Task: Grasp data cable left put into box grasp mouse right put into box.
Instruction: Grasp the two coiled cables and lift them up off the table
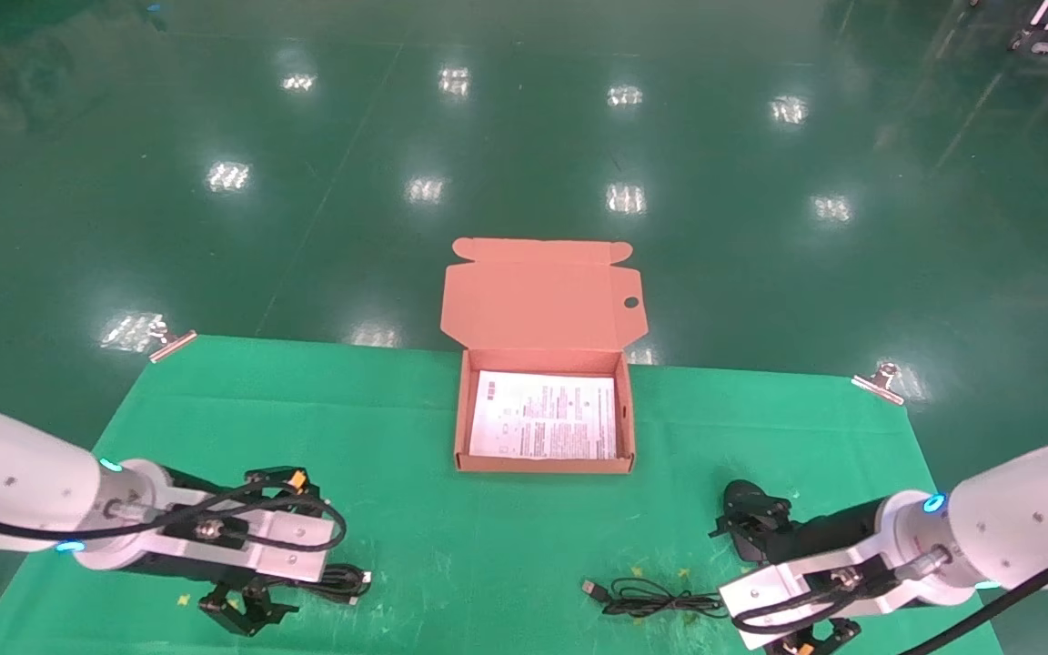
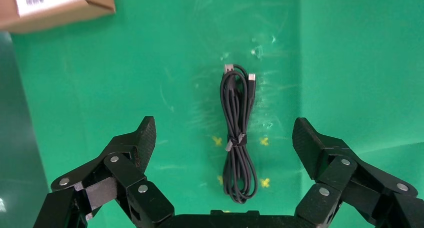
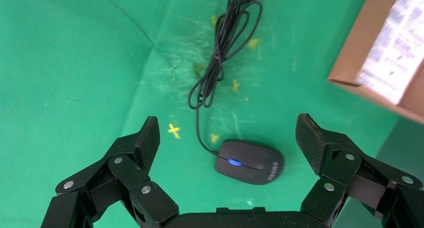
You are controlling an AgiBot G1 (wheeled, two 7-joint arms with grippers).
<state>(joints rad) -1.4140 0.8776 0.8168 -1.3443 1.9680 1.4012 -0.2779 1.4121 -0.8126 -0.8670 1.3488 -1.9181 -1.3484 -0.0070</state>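
The box [image 1: 542, 464] stands open at the table's middle, lid back, white sheet inside; a corner of it shows in the left wrist view [image 2: 60, 12] and in the right wrist view [image 3: 360, 52]. The data cable [image 2: 239, 133], a tied black bundle, lies on the mat below my left gripper [image 2: 223, 125], which is open and hovers with a finger on either side. In the head view the cable [image 1: 347, 579] pokes out beside that gripper [image 1: 269, 546]. The mouse [image 3: 250, 162] lies between the fingers of my open right gripper [image 3: 227, 122], untouched. Its cord [image 1: 660, 599] trails left.
A green mat [image 1: 451, 528] covers the table, held by clips at the far corners [image 1: 171, 343] [image 1: 879, 382]. Yellow crosses [image 2: 265, 141] mark the mat. Shiny green floor lies beyond the far edge.
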